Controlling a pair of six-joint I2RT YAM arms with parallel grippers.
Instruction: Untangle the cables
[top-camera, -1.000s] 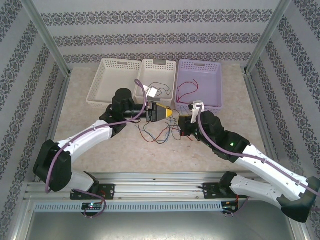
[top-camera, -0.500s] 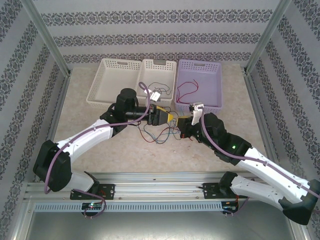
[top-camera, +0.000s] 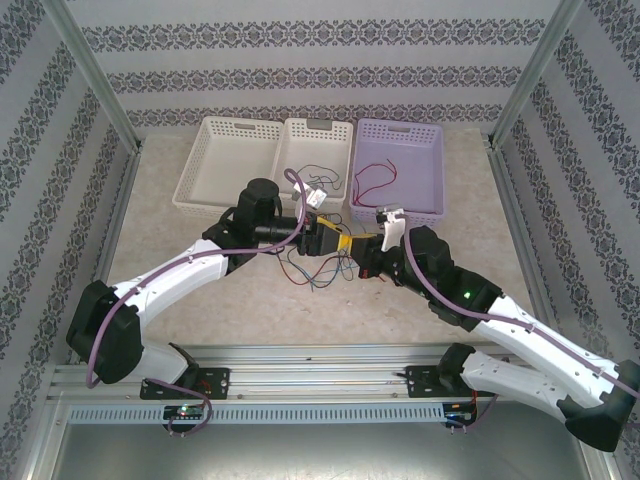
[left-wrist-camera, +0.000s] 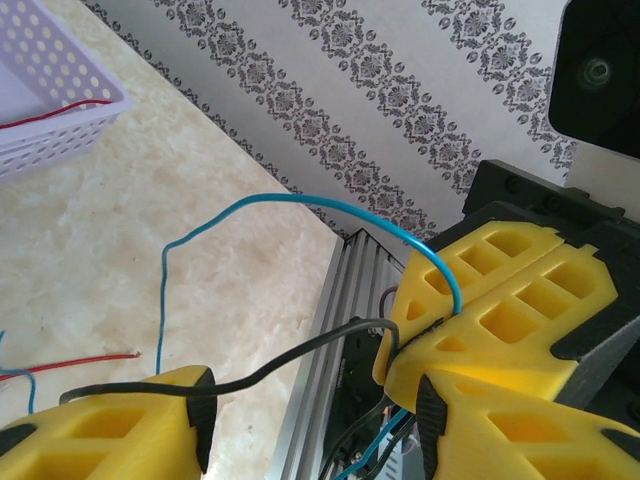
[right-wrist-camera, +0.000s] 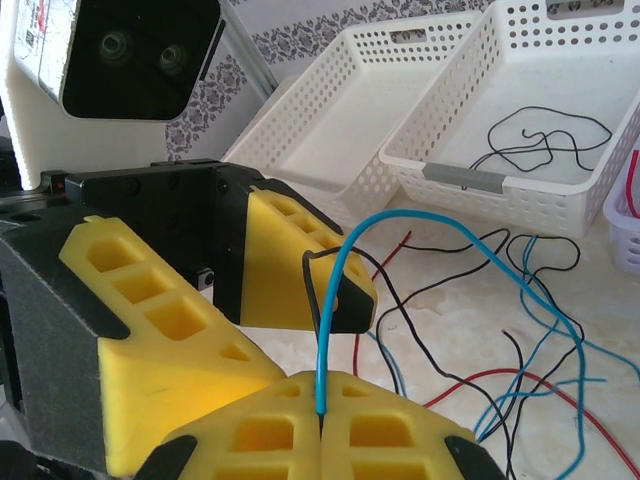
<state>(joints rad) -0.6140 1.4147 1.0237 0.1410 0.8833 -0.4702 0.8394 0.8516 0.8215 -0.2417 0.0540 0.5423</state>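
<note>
Tabletop (top-camera: 230, 300): wrist view resolves right gripper (right-wrist-camera: 320, 415) clamping blue cable (right-wrist-camera: 321, 380)

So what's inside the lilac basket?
A red cable lies on the floor of the lilac basket. The right arm covers part of the near edge, so anything just there is hidden.

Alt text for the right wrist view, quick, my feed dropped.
The right gripper, shut, pinches a blue wire that arches up and to the right. The left gripper stands open close behind it, and loose red, black and blue wires lie before two white baskets, one holding a black wire.
</note>
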